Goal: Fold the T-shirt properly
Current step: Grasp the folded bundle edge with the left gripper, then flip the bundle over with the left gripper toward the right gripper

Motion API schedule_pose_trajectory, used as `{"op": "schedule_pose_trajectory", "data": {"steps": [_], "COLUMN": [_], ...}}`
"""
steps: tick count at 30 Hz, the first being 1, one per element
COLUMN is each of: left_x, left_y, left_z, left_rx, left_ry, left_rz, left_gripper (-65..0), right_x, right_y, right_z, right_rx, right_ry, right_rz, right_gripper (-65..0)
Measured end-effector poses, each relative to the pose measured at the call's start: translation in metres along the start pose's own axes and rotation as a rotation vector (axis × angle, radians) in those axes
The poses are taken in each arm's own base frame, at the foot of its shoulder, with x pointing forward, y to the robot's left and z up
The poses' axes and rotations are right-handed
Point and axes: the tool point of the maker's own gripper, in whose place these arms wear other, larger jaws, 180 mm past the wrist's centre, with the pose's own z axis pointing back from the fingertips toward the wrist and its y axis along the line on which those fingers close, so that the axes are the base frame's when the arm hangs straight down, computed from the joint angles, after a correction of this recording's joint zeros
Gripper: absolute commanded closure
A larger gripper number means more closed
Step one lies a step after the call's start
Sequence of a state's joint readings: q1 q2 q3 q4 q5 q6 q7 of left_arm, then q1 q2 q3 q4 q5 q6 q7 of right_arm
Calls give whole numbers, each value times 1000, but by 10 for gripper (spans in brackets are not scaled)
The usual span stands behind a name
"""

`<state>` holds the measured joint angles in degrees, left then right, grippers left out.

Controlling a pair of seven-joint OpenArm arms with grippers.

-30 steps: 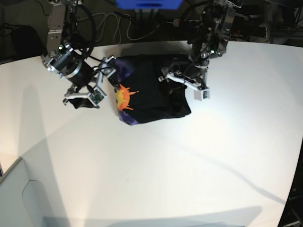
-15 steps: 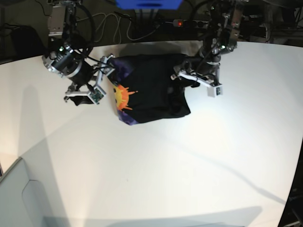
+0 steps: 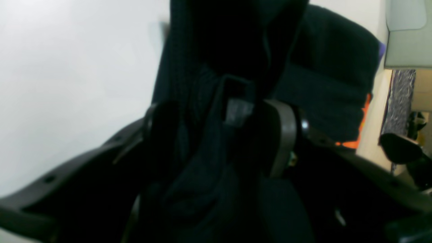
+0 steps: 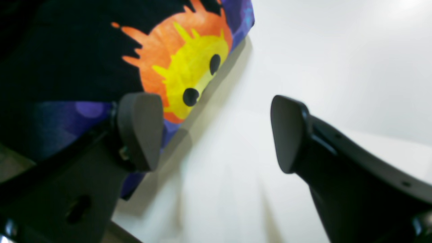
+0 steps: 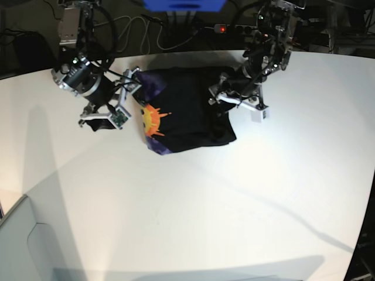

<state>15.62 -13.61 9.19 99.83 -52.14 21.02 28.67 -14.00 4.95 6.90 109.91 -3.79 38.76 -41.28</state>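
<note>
The black-fingered left gripper (image 5: 237,100) hangs from its arm at the far right of the base view, wrist angled downward, jaws part open. The black right gripper (image 4: 216,135), on the arm at that view's left, stands with its rounded pads (image 4: 140,130) far apart, nothing between them.

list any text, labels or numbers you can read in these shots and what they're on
No readable text in any view.
T-shirt: the small grey tag on it, in the left wrist view, is too blurred to read.
Sun-face print: a picture only, no lettering.
Blue item at the top edge of the base view: no legible marking.
</note>
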Motion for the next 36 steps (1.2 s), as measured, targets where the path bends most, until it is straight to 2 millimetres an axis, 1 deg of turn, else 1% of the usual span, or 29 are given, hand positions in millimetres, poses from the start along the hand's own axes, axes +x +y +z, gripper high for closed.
{"op": "schedule_pose_trajectory", "data": {"steps": [3, 7, 10, 11, 14, 15, 16, 19, 21, 28, 33, 34, 36], "left_x": [1, 2, 6, 7, 12, 13, 16, 26, 27, 13, 13, 9, 7], "left_y": [5, 3, 6, 3, -12, -13, -11, 3, 9, 29, 29, 30, 22], "left_z": [5, 7, 9, 10, 17, 17, 18, 23, 25, 13, 4, 3, -3], "left_rx": [9, 8, 15, 14, -24, -28, -25, 11, 25, 72, 66, 62, 46], "left_ry": [7, 5, -1, -5, -27, -31, -37, -69, -73, -31, -31, -12, 13], "left_rz": [-14, -17, -27, -26, -39, -40, -35, -15, -9, 26, 49, 48, 32], "left_gripper": [-374, -374, -374, -374, -374, -374, -374, -374, -374, -374, -371, -371, -370], "right_x": [-3, 0, 0, 0, 0, 1, 1, 2, 2, 2, 2, 2, 2], "right_y": [-2, -1, -2, -2, -2, -2, -2, -3, -3, -3, -3, -4, -3], "right_z": [1, 0, 0, 0, 0, 0, 0, 0, 0, 0, 0, 0, 0], "right_rx": [-7, -3, -3, -3, -4, -5, -5, -7, -7, -7, -7, -8, -7], "right_ry": [12, 2, 3, 2, 2, 0, 0, -3, -1, -1, -3, 0, -2], "right_rz": [2, 2, 3, 3, 2, 3, 4, 6, 5, 5, 6, 6, 6], "right_gripper": [-479, -479, -479, -479, -479, -479, -479, -480, -480, -480, -480, -480, -480]}}
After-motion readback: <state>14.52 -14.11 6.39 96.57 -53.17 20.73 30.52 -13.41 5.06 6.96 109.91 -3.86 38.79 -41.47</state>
